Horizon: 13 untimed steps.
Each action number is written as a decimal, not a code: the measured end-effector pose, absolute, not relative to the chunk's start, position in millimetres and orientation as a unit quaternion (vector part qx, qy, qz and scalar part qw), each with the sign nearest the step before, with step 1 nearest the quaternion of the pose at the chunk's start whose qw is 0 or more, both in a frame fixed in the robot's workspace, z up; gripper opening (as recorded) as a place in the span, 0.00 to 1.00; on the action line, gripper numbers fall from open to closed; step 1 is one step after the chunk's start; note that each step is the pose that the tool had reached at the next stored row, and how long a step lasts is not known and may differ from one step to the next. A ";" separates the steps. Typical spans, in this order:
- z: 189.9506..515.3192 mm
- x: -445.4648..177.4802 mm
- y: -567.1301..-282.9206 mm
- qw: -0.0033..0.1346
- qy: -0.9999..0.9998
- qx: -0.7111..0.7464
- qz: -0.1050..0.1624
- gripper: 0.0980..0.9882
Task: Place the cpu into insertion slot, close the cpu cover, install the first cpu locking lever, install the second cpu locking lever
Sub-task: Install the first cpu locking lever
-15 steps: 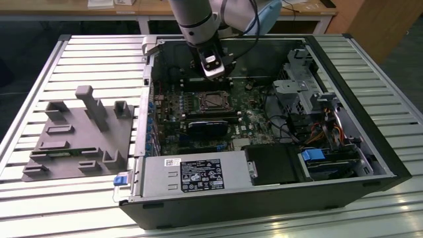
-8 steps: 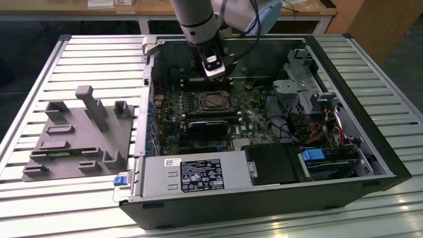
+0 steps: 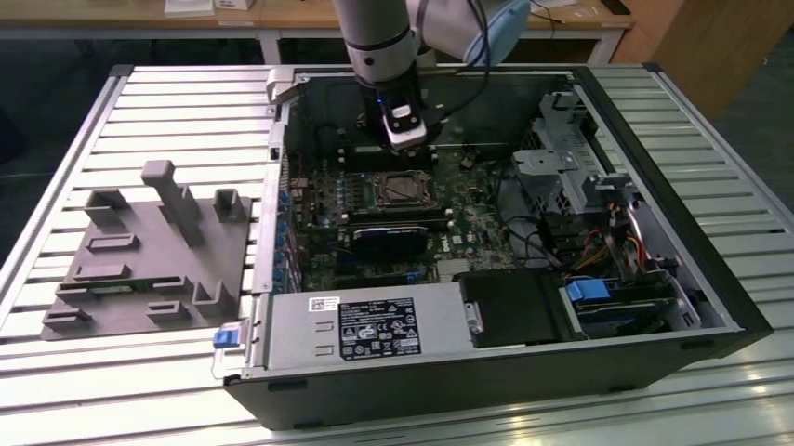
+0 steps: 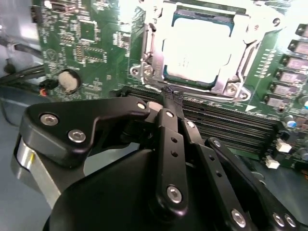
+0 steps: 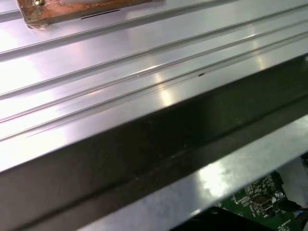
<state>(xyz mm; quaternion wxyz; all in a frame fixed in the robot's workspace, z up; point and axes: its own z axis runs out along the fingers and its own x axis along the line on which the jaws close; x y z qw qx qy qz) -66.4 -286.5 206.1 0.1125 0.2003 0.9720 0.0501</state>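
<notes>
Silver-grey cpu (image 4: pixel 199 48) already seated in insertion slot (image 4: pixel 144 36), cpu cover (image 4: pixel 236 62) shut over its edges, so placing done. Gripper (image 4: pixel 172 98) just beside slot, fingers pressed together, nothing pinched, tip poised at cover edge, likely for levers.

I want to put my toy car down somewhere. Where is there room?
The ribbed metal table is bare between the grey fixture block and the computer case's far corner, and along the near edge in front of the case. Inside the case it is crowded: motherboard, cables, drive cage and the gripper above the socket.
</notes>
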 end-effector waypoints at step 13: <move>205.6 -61.0 -286.7 0.067 0.976 0.203 0.036 0.00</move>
